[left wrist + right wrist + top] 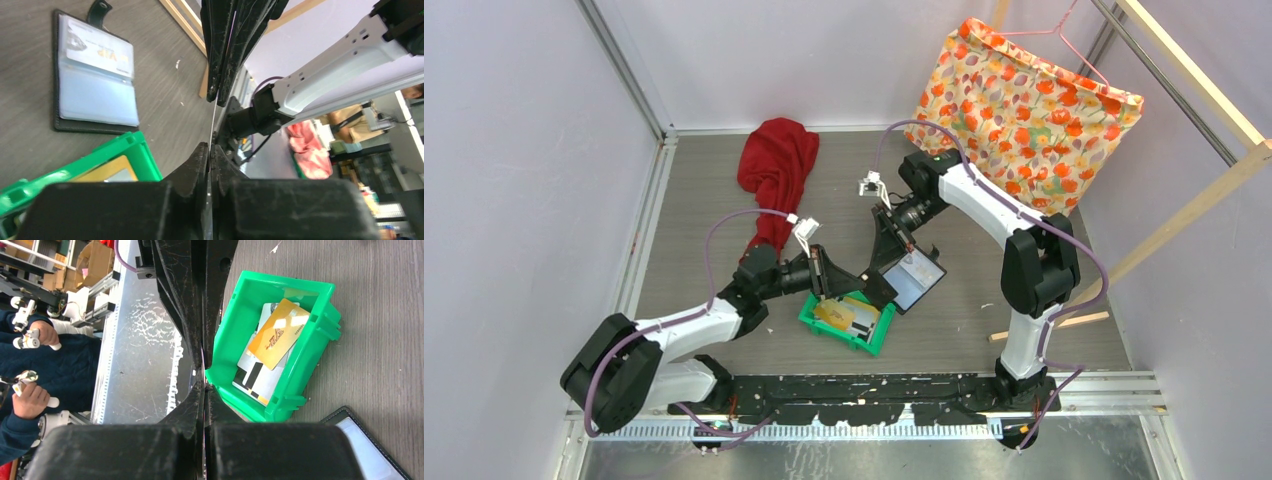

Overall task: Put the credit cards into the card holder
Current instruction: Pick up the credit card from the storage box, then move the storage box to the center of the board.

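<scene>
While right gripper (204, 388) pinches card (215, 122) edge-on, left gripper (210, 150) narrow around it, grip unclear; grey table (969, 310), lilac walls (524, 150).

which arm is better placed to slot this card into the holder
Right, probably: right gripper is shut on the card, beside the open card holder; left gripper is over the green bin.

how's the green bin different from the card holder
The green bin is a bright walled tub; the card holder is black and lies flat, opened. The bin's cards sit loosely piled, an orange card on top; the holder's white card is tucked in a clear pocket. Both rest on the table and hold cards.
</scene>
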